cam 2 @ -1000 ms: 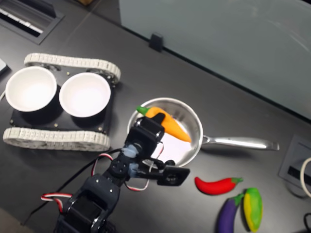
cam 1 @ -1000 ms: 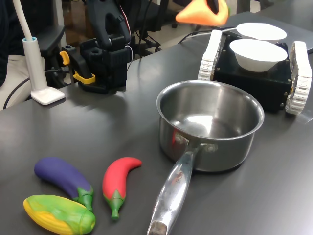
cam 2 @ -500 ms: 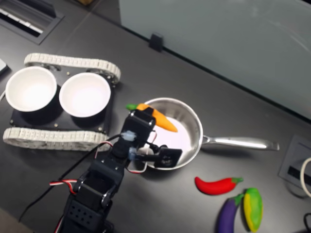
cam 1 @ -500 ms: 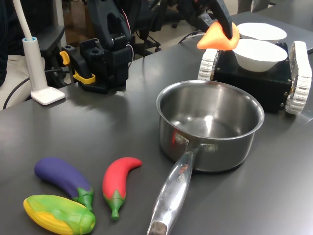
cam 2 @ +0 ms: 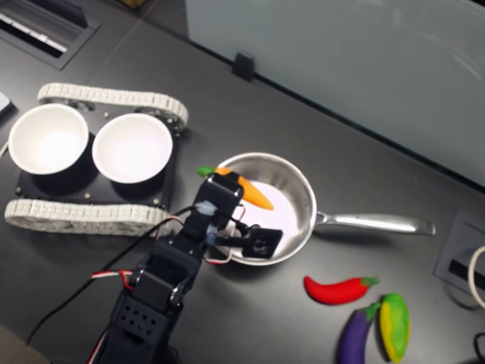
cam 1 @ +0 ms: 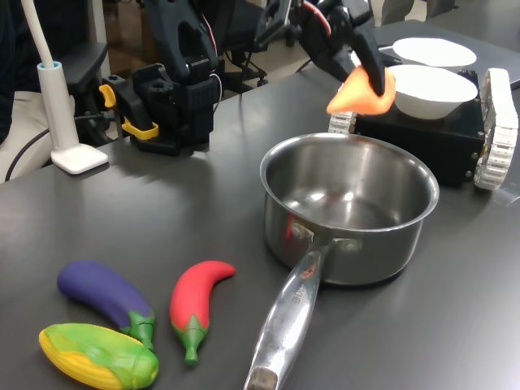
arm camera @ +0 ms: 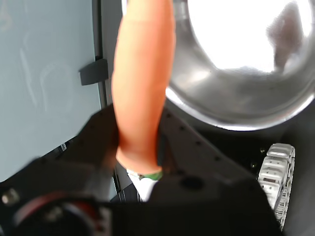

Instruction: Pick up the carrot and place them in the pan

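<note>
Count on the table:
One carrot (cam 1: pixel 363 91), one pan (cam 1: pixel 349 207), two white bowls (cam 2: pixel 89 143), one chili (cam 1: pixel 197 302), one eggplant (cam 1: pixel 106 294), one corn cob (cam 1: pixel 99 355), one tracked base (cam 2: pixel 95 212).

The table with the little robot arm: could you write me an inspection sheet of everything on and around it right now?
Surface: dark grey table, no spills seen.
Job's things: carrot held in the air at the pan's rim; pan holds no vegetables, handle toward the first exterior view's bottom.
Clutter: eggplant, corn cob and red chili pepper lying together; two white bowls on a black tracked base.
Grippers: pincer shut on the carrot.
Cables: red, white and black wires along the arm.
Surroundings: white lamp stand, pale wall panel.
</note>
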{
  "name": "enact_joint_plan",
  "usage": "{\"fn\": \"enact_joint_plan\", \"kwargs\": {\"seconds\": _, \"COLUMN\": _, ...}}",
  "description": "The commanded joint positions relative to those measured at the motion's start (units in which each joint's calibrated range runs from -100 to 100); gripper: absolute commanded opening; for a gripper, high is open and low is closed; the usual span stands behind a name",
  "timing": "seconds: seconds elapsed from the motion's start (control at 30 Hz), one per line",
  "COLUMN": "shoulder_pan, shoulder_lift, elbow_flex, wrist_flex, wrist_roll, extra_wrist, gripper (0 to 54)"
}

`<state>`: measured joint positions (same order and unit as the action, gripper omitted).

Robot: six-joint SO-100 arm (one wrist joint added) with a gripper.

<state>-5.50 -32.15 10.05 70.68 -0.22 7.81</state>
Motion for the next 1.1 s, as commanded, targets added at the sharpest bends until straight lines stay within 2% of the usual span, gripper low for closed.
{"fn": "enact_joint_plan", "kwargs": {"seconds": 0.0, "shoulder_pan": 2.63, "shoulder_lift": -1.38, "elbow_flex": 1.36, "wrist_flex": -5.05, "wrist_roll": -0.39, "extra_wrist": 1.19, "gripper": 0.0}}
{"fn": "enact_joint_plan", "kwargs": {"seconds": 0.53, "shoulder_pan": 6.99, "shoulder_lift": -2.56, "elbow_flex": 12.54, "wrist_flex": -11.78, "wrist_roll": -0.29, "extra_wrist": 1.19, "gripper": 0.0}}
{"fn": "enact_joint_plan", "kwargs": {"seconds": 1.0, "shoulder_pan": 8.48, "shoulder_lift": -4.16, "elbow_flex": 15.62, "wrist_flex": -12.38, "wrist_roll": -0.24, "extra_wrist": 1.19, "gripper": 0.2}}
{"fn": "enact_joint_plan", "kwargs": {"seconds": 1.07, "shoulder_pan": 8.6, "shoulder_lift": -4.33, "elbow_flex": 15.62, "wrist_flex": -12.3, "wrist_roll": -0.34, "extra_wrist": 1.19, "gripper": 3.1}}
